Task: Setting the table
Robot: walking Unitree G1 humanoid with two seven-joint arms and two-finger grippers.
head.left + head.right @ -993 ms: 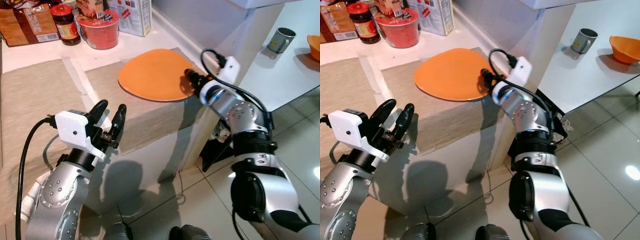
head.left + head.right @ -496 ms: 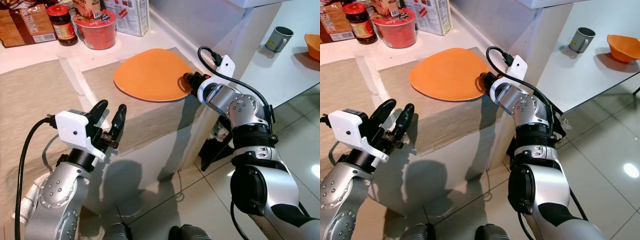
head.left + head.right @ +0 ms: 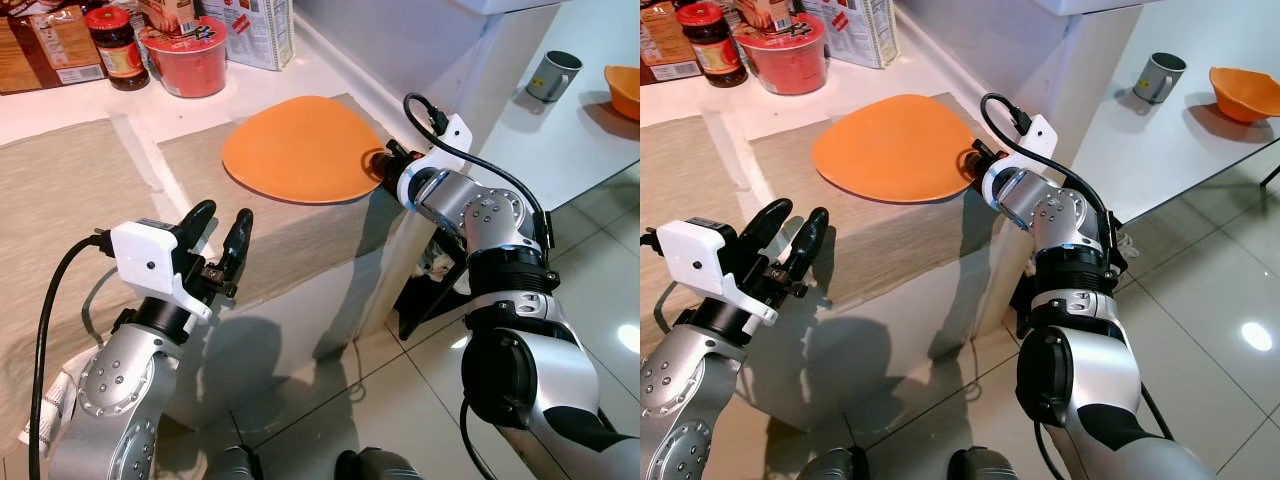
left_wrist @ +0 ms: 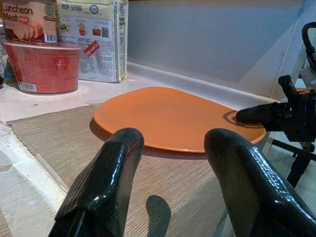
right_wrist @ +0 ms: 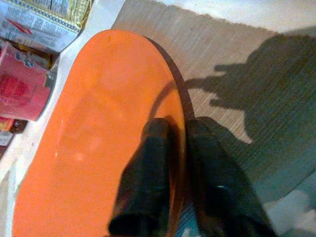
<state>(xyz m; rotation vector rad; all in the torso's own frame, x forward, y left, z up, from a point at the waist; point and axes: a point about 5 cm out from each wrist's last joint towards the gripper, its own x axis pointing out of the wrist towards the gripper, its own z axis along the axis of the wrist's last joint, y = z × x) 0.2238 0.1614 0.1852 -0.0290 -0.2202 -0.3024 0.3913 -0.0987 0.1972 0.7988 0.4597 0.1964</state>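
**Orange plate held at its edge on the counter placemat**

At the upper left of the left eye view, a dark jar with a red lid (image 3: 111, 44), a red tub (image 3: 192, 60) and a printed carton (image 3: 258, 28) stood at the back of the white surface (image 3: 70, 105). None of them lay between the grippers and the plate. At the upper right of that view, a separate white table (image 3: 575, 140) carried a grey mug (image 3: 554, 76) and an orange bowl (image 3: 622, 90), well apart from the work area. Glossy tiled floor (image 3: 420, 400) showed at the bottom.

The orange plate (image 3: 298, 150) lay on a beige woven placemat (image 3: 290, 235) near the surface's right corner. The right gripper (image 5: 178, 143) was closed on the plate's right rim, one finger above the rim and one below, as the right wrist view showed. The left gripper (image 3: 222, 235) hovered at lower left over the placemat's front part, fingers (image 4: 106, 182) moderately spread and holding nothing, apart from the plate.

The plate was flat, plain, evenly orange, a rounded oval in outline with a low rim.
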